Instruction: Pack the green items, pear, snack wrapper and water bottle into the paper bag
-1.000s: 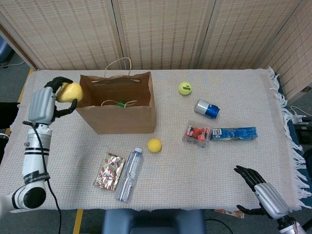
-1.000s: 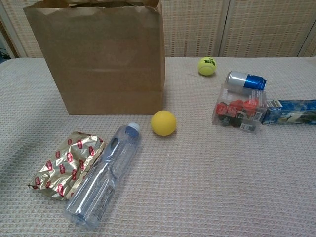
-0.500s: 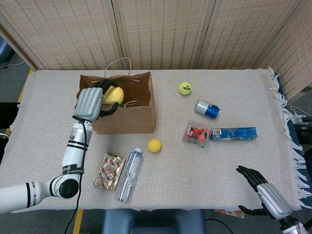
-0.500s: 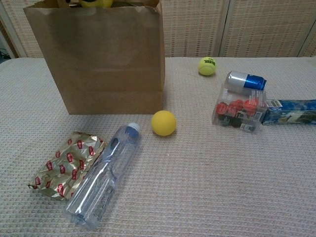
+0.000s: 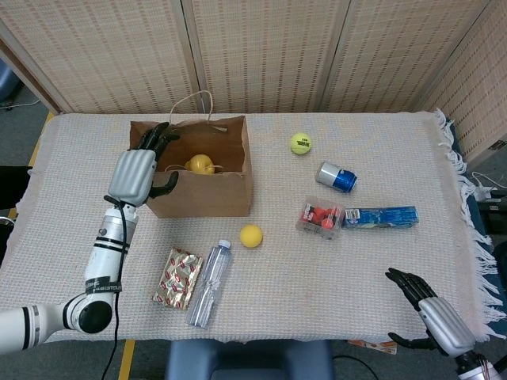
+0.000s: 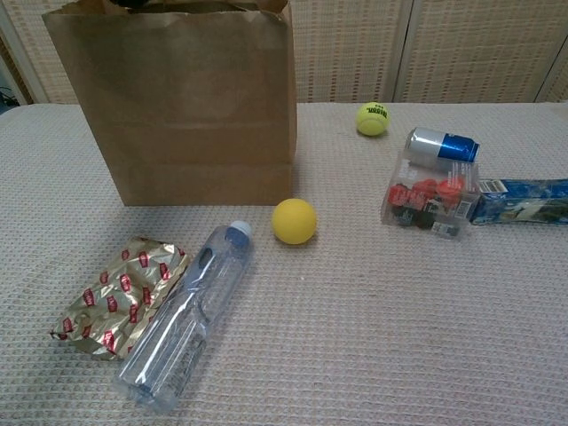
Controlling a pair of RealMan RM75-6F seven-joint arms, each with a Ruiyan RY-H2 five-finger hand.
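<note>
In the head view the left hand (image 5: 136, 170) hangs over the left edge of the paper bag (image 5: 202, 194) in the upper left of the frame, fingers spread and holding nothing. The pear (image 5: 199, 164) lies inside the bag, apart from the hand. Below the bag, at lower left, the snack wrapper (image 5: 177, 277) and the water bottle (image 5: 208, 284) lie side by side on the table (image 5: 317, 277). A yellow ball (image 5: 251, 235) sits just below the bag's right corner. The right hand (image 5: 428, 313) rests at the lower right edge, fingers loosely apart and empty.
</note>
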